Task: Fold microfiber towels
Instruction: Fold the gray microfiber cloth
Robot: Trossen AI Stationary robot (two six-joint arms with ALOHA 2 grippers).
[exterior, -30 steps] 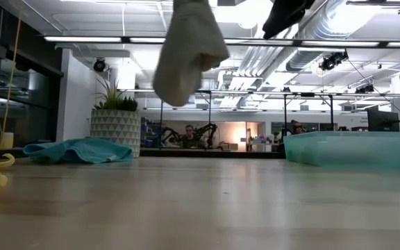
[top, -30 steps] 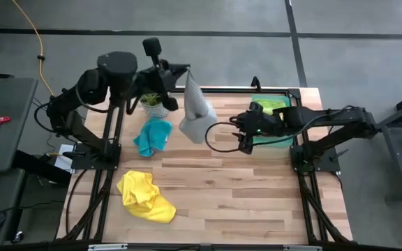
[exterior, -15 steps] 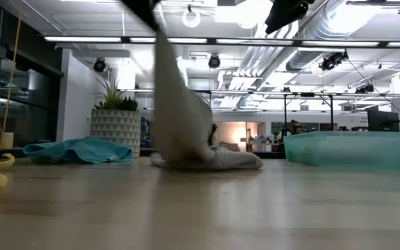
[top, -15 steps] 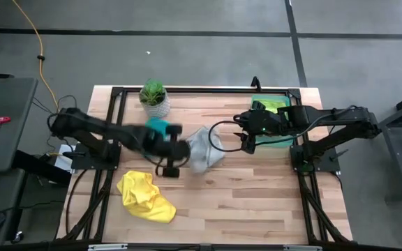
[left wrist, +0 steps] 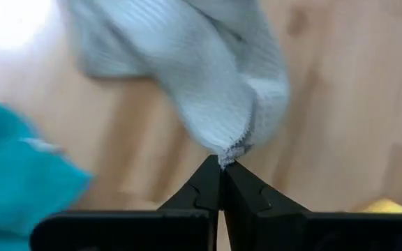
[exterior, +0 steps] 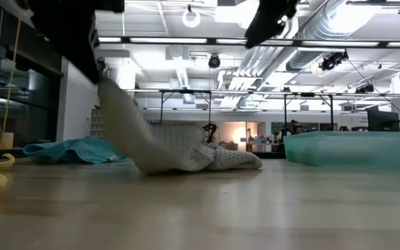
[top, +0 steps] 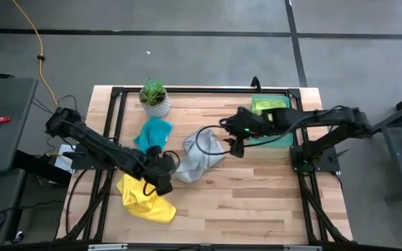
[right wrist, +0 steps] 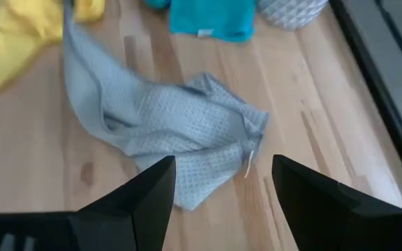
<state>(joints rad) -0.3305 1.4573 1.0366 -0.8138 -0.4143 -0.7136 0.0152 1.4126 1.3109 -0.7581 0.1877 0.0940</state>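
Note:
A grey-white microfiber towel (top: 199, 157) lies crumpled at mid-table, one end drawn up toward the near left. My left gripper (top: 166, 167) is shut on that end. My right gripper (right wrist: 222, 167) hovers open just right of the towel's far end (top: 237, 143), touching nothing. A teal towel (top: 153, 132) lies flat near the plant. A yellow towel (top: 145, 199) lies bunched at the near left. A lime green towel (top: 269, 104) rests in the tray. My left gripper pinches a corner tip of the grey-white towel (left wrist: 230, 152) between its two fingers, only at their free ends. The fingers slant down from the table's left. That end (exterior: 113, 104) is lifted and runs fairly taut down to the rest of the towel (exterior: 207, 158) on the table.
A potted plant (top: 154, 97) stands at the far left. A translucent green tray (top: 279, 136) sits at the far right, close behind my right gripper. Bare wood lies along the near and right part of the table (top: 257, 202).
My left gripper has swung down from high over the far left, turning as it went, toward the table's near left, still shut on the grey-white towel. The towel, hanging free before, now lies mostly on the table, stretched toward the gripper. My right gripper has edged left toward it.

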